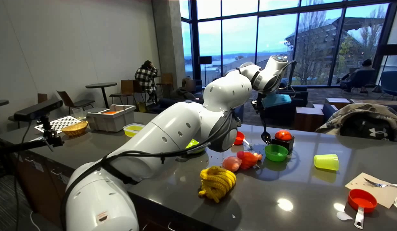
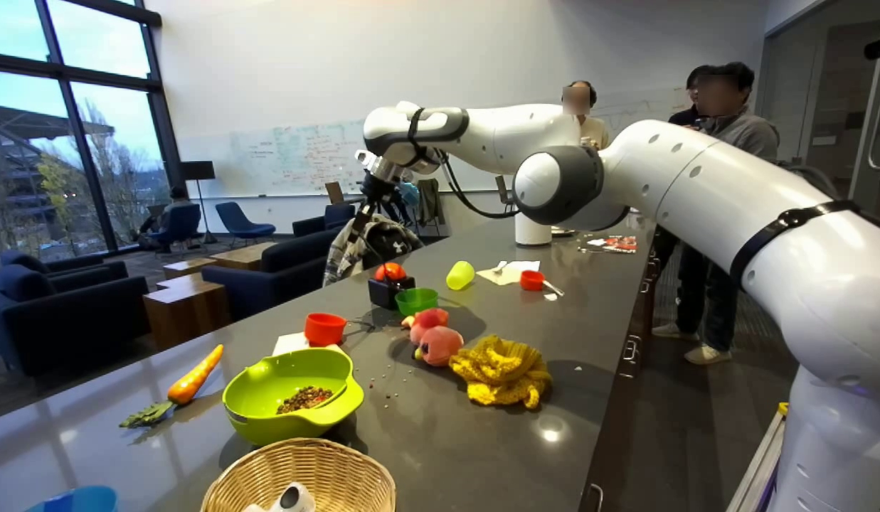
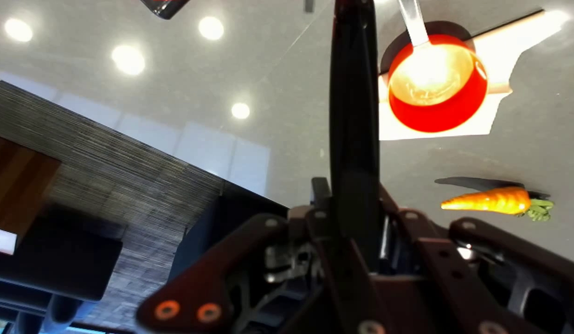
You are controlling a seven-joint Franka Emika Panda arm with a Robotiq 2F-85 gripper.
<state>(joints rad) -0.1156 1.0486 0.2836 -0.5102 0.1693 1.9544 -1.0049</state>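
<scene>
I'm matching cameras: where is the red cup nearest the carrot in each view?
In an exterior view: red cup, just right of centre.
In an exterior view: red cup, left of centre.
In the wrist view: red cup, upper right.
Shared landmark: end effector gripping black spoon.

Bench (image 2: 482, 462): long, grey (with a mirror-like gloss)
Yellow knit (image 2: 502, 373): crumpled, just beside the pink plush toy (image 2: 440, 346)
Green bowl (image 1: 276, 154): upright, just beside the black box (image 2: 381, 293)
Lime bowl (image 2: 258, 391): upright, near the white paper (image 3: 479, 121)
Carrot (image 2: 191, 382): lying near the lime bowl
Yellow-green cup (image 1: 326, 162): lying on its side
Wicker basket (image 2: 230, 483): upright, near the lime bowl
</scene>
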